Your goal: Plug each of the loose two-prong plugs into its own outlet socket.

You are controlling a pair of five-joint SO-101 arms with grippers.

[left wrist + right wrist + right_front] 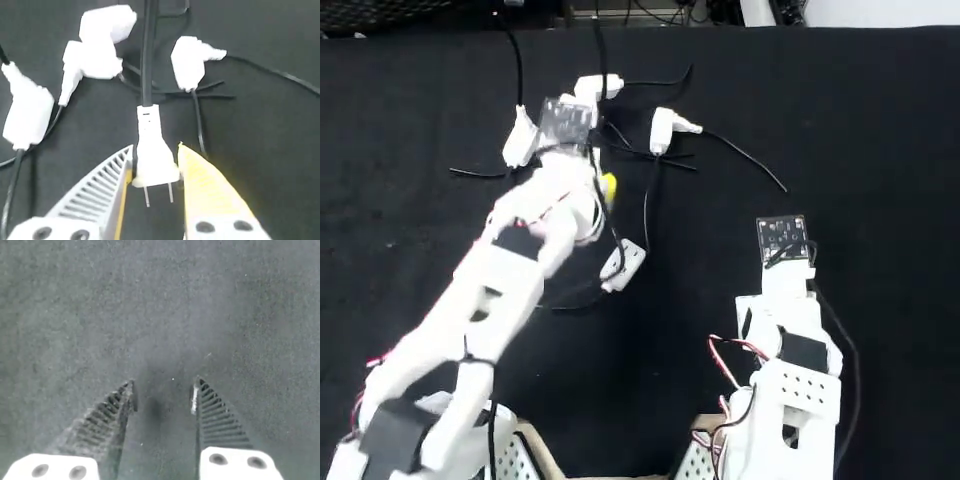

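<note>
My left gripper is shut on a white two-prong plug. Its ribbed white finger and yellow finger press the plug's sides, and the prongs point back toward the wrist. The plug's black cord runs away from it. Beyond it lie several white plug and socket pieces: a pair, one to the side and another. In the high view these lie at the back middle, including piece, and a white socket block lies nearer the front. My right gripper is open above bare black cloth.
Black cloth covers the table. Thin black cords loop around the white pieces at the back middle. The left arm stretches diagonally from the front left. The right arm stands at the front right.
</note>
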